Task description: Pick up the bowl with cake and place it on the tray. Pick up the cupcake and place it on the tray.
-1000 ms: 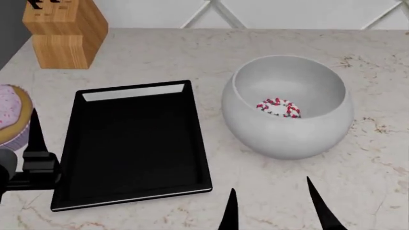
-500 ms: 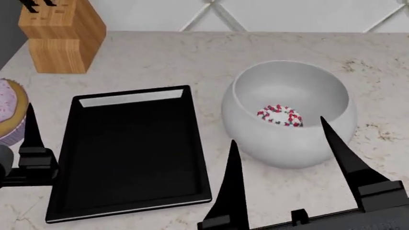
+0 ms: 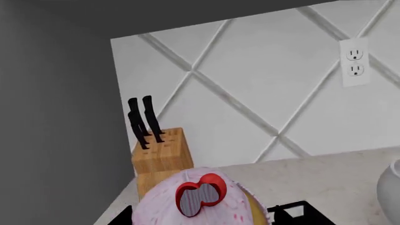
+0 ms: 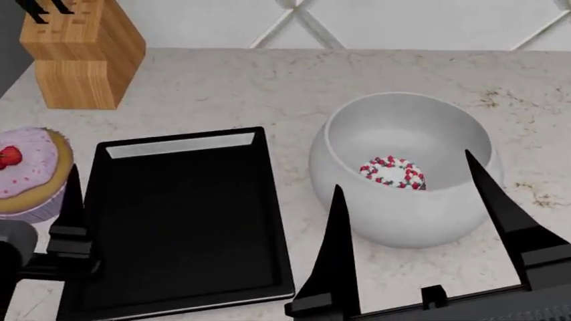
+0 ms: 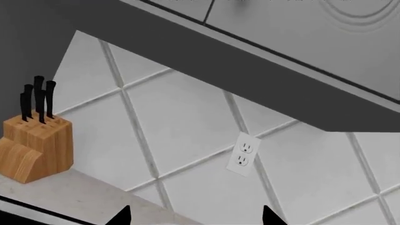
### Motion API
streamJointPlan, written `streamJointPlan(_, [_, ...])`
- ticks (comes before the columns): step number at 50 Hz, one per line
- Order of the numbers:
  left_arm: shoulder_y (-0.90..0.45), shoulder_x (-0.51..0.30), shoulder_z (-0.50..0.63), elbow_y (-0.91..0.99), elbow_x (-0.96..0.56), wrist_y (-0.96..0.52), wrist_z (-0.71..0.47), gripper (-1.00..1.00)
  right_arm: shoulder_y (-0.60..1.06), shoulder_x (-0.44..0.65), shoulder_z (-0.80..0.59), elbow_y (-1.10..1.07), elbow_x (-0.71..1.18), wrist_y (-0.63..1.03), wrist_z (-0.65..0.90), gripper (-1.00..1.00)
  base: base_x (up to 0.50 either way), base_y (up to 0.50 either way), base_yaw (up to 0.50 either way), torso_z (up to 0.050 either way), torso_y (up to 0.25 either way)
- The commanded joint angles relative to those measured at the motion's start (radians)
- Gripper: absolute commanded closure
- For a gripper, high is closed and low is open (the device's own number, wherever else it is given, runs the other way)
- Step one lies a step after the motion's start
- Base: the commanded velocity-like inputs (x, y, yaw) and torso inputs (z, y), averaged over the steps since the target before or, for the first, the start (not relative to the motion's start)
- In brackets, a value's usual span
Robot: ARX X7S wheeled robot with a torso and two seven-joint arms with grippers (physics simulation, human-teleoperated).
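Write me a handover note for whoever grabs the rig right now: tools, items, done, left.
Right tool: open, empty, fingers framing the near side of the bowl.
Left tool: holding the cupcake, one finger on each side.
Cake sits in the bowl, on the counter right of the tray.
Cupcake held up left of the tray.
Done: nothing on the tray.
Left: move the cupcake, then the bowl.
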Motion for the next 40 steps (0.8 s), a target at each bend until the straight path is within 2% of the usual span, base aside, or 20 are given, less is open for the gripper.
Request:
streamJointPlan(1, [0.020,-0.001,0.015,-0.008,-0.064,0.013,0.022,1.00,0.042,0.023,-0.044,0.002,0.022,-0.019,0.025,-1.00,0.00,0.00,0.00,0.000,0.000])
streamJointPlan(7, [0.048,-0.001,0.039,-0.015,-0.072,0.023,0.042,1.00,0.055,0.028,-0.055,0.001,0.027,-0.026,0.029,-1.00,0.00,0.00,0.00,0.000,0.000])
streamJointPlan(8, [0.119,-0.014,0.061,0.017,-0.091,0.022,0.053,1.00,0.053,0.033,-0.059,-0.004,0.028,-0.030,0.035,-1.00,0.00,0.00,0.00,0.000,0.000])
streamJointPlan(22, [0.160,-0.028,0.072,0.063,-0.108,0.013,0.043,1.00,0.139,0.073,-0.174,-0.009,0.052,-0.078,0.095,-1.00,0.00,0.00,0.00,0.000,0.000])
streamJointPlan(29, [0.165,-0.025,0.067,-0.002,-0.092,0.053,0.062,1.00,0.209,0.099,-0.269,-0.008,0.062,-0.118,0.131,-1.00,0.00,0.00,0.00,0.000,0.000])
streamJointPlan(40, [0.165,-0.009,0.077,-0.094,-0.073,0.094,0.086,1.00,0.264,0.117,-0.341,-0.007,0.067,-0.151,0.155,-1.00,0.00,0.00,0.00,0.000,0.000])
